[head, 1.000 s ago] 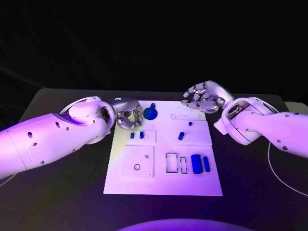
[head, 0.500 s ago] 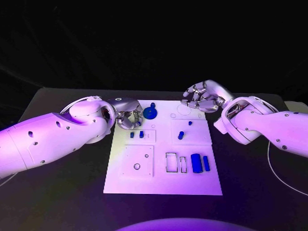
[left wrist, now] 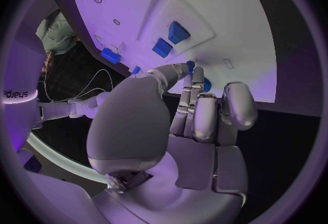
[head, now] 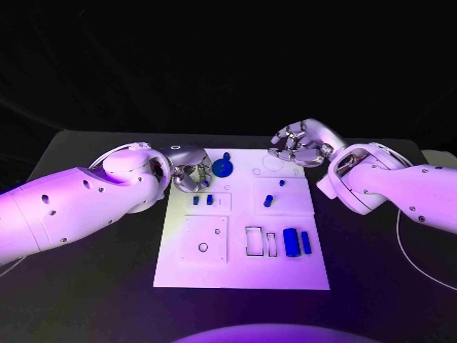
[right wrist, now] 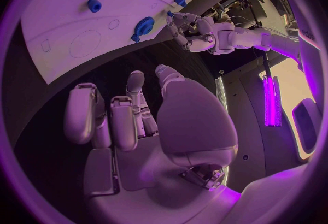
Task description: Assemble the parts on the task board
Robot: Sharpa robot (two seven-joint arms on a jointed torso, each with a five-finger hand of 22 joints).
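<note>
The left hand (head: 191, 168), silver metal on a smooth white arm, hovers at the far-left corner of the task board (head: 244, 275). Its fingers curl inward, tips just beside a round blue gear-like part (head: 223, 168). In the left wrist view the fingertips (left wrist: 193, 74) touch or nearly touch something small and blue, but I cannot tell whether anything is actually pinched. The risk here, as a judgement: a loose fingertip hold on a small, smooth plastic piece could let it slip, or a curled finger could nudge the gear out of its seat.

The board is a flat, matte white plate with shallow square panels and cut-out slots. Near its middle, two small blue blocks (head: 203, 201) stand side by side in a recessed panel. To their right a small blue peg (head: 268, 202) stands upright. Nearer the robot, a rounded blue cylinder (head: 291, 243) and a slimmer blue bar (head: 305, 243) lie next to empty rectangular outlines.

The right hand (head: 302, 147) is held above the far-right corner of the board, fingers bent in, grasping nothing. If it descends carelessly, it may brush the peg.
</note>
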